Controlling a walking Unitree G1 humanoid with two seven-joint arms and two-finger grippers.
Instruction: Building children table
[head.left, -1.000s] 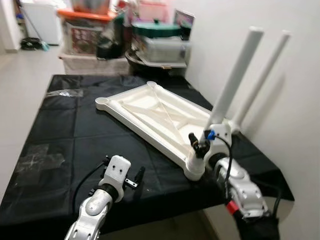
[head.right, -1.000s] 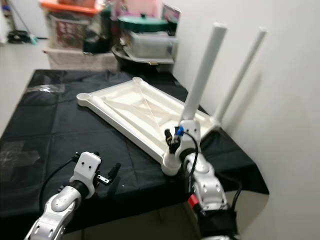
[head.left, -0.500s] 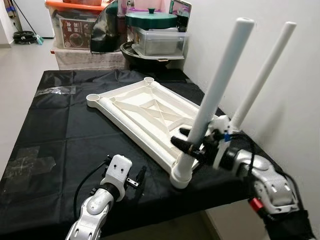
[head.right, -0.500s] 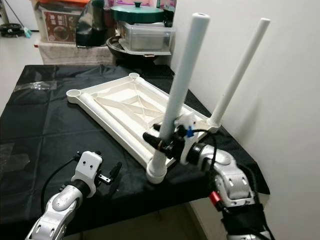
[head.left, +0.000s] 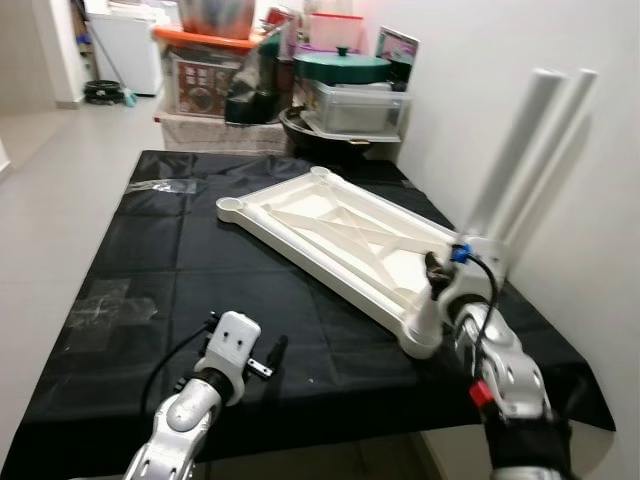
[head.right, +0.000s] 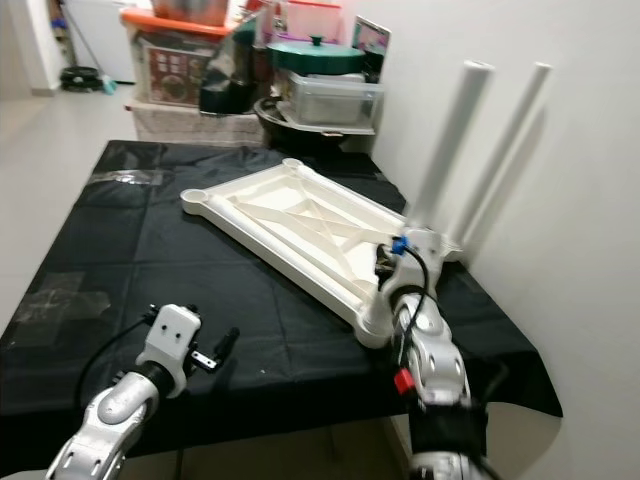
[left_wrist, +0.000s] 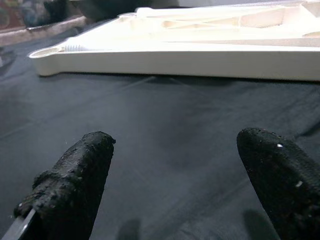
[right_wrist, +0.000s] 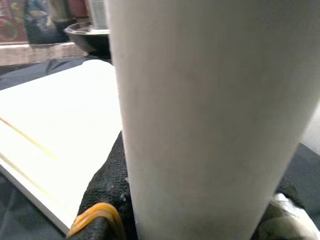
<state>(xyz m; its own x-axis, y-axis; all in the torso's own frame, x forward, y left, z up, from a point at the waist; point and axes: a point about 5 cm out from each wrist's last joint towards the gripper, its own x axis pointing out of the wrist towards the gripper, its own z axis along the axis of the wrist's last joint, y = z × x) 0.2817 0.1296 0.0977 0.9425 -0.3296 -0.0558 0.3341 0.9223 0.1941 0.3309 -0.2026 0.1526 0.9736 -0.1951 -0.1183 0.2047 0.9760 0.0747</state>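
Right claw (head.right: 392, 262) is closed around the near leg (head.right: 447, 140), low down, just above the corner socket (head.right: 375, 322) at the near end of the tabletop (head.right: 300, 225); its wrist view has the white tube pressed between the black fingers (right_wrist: 107, 185). That tabletop lies upside down, ribs up, on the black-draped table (head.right: 120, 250), running from near the table's right front edge back toward its middle. A second leg (head.right: 510, 130) stands just beyond the first, at the corner by the wall (head.right: 580, 200). Two far sockets (head.left: 231, 207) have no legs in them. I judge the step in hand to be seating or tightening the near leg; whether it is fully home cannot be told. Next would come a release that doesn't tilt the leg, then fetching another leg for the far sockets. Left claw (head.left: 272, 356) hovers low over the cloth near the front edge, well apart from the tabletop, fingers (left_wrist: 75, 175) spread wide and holding nothing. Storage boxes and a green-lidded pot (head.left: 345, 68) crowd the space behind the table.
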